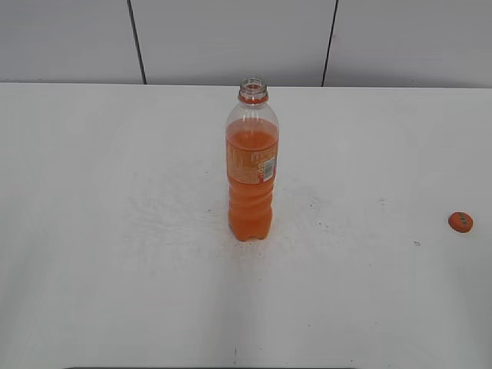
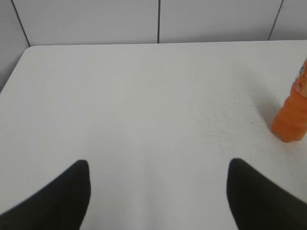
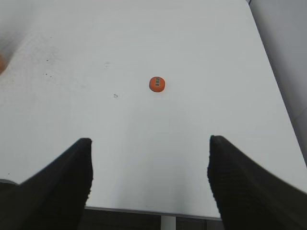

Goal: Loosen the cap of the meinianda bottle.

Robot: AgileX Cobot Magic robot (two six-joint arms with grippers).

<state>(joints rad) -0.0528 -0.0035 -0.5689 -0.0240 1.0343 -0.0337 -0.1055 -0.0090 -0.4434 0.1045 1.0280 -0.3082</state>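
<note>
The meinianda bottle [image 1: 252,169] stands upright at the middle of the white table, its neck open with no cap on it and only the orange neck ring left. Its lower part shows at the right edge of the left wrist view [image 2: 291,117]. The orange cap [image 1: 460,222] lies flat on the table far to the right, apart from the bottle; it also shows in the right wrist view [image 3: 157,84]. My left gripper [image 2: 158,165] is open and empty, left of the bottle. My right gripper [image 3: 149,143] is open and empty, short of the cap. Neither gripper shows in the exterior view.
The white table [image 1: 115,231] carries faint dark specks around the bottle's base. A grey panelled wall [image 1: 231,38] runs behind the table. The table's near edge [image 3: 144,211] and right edge show in the right wrist view.
</note>
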